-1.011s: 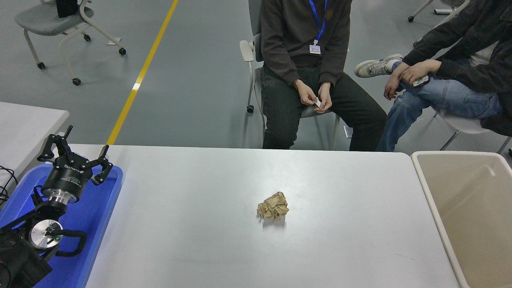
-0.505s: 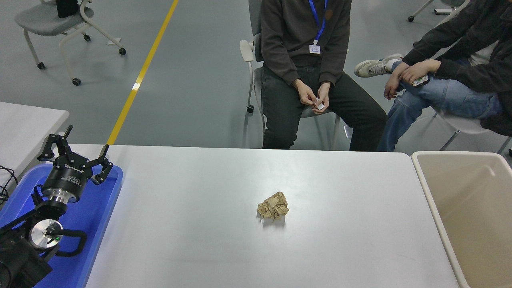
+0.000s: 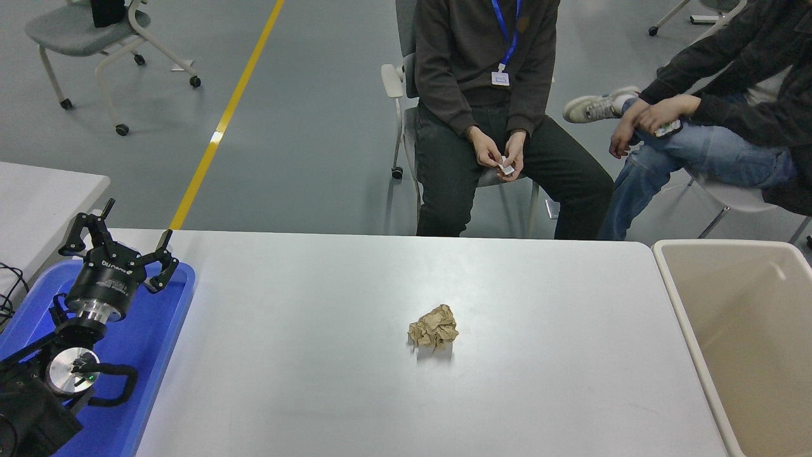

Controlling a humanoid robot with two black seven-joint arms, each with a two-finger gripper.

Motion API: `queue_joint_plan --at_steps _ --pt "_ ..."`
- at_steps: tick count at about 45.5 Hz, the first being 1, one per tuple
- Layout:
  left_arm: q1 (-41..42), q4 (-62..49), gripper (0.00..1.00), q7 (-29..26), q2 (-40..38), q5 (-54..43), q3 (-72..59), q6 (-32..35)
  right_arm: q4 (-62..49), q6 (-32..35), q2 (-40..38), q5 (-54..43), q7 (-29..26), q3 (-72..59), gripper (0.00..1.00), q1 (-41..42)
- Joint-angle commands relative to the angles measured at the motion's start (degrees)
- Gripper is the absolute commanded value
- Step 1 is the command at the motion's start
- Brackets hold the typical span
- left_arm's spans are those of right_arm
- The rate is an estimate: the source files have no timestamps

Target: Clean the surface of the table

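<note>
The table surface (image 3: pixel 304 355) is a wide, smooth, light grey-white top that fills the lower part of the head view. A crumpled ball of brown paper (image 3: pixel 433 327) lies on it near the middle. My left gripper (image 3: pixel 136 227) is parked at the lower left above the blue tray, its fingers spread open and empty. It is far to the left of the paper ball. My right arm and gripper are out of view.
A blue plastic tray (image 3: pixel 168 317) lies at the table's left end under my left arm. A beige bin (image 3: pixel 748 336) stands against the table's right end. Two people sit on chairs beyond the far edge. A smaller white table (image 3: pixel 44 190) is at the left.
The hands of the seated person in the middle have shifted slightly around a small white item. My left arm and the paper ball have not moved.
</note>
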Motion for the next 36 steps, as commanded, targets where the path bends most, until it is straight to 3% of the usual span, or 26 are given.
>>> queue_joint_plan --at_steps 1,18,28,36 --pt "0.0 0.0 1.0 0.0 0.0 0.0 0.0 0.0 10.3 1.0 -5.1 -0.6 0.6 14.7 0.98 -0.6" --pt "0.0 0.0 1.0 0.0 0.0 0.0 0.0 0.0 35.4 -3.7 -13.1 -1.7 0.6 25.3 0.98 -3.8" --pt "0.0 0.0 1.0 0.0 -0.1 0.0 0.0 0.0 44.1 -6.7 -11.0 -0.6 0.7 31.4 0.98 -6.3" --pt "0.0 0.0 1.0 0.0 0.0 0.0 0.0 0.0 44.5 -6.7 -3.9 -0.6 1.0 34.9 0.98 -6.1"
